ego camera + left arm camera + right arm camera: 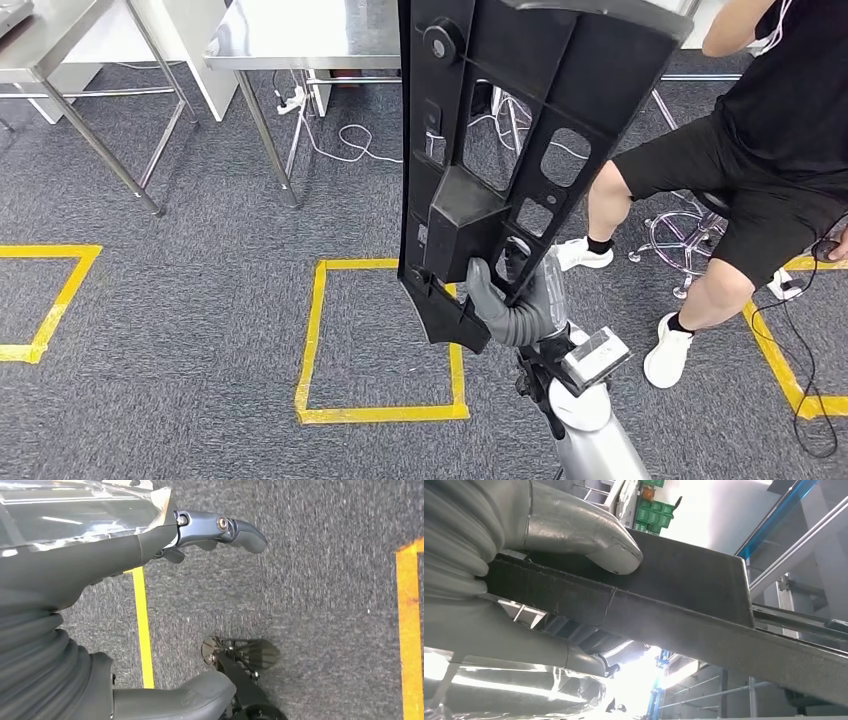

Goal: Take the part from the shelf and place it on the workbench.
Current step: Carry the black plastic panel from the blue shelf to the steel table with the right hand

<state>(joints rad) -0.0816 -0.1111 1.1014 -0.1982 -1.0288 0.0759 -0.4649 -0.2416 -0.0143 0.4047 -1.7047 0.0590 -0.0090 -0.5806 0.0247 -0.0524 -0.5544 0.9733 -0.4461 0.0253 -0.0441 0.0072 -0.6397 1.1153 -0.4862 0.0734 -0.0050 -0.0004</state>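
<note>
The part (520, 130) is a long black plastic panel with ribs and cut-outs, standing nearly upright in the middle of the head view. My right hand (515, 305) grips it at its lower end, fingers wrapped through an opening. In the right wrist view my thumb (574, 530) presses on the part's dark edge (684, 605). The steel workbench (300, 40) stands ahead at the far side of the carpet, partly hidden by the part. My left hand (100, 565) hangs over the grey carpet with its fingers (240, 530) apart and nothing in it.
A person (770, 130) in black sits on a chrome stool (690, 235) close on the right. A second steel table (50, 40) stands at the far left. White cables (345, 140) lie under the workbench. A yellow tape square (380, 340) marks the carpet just ahead.
</note>
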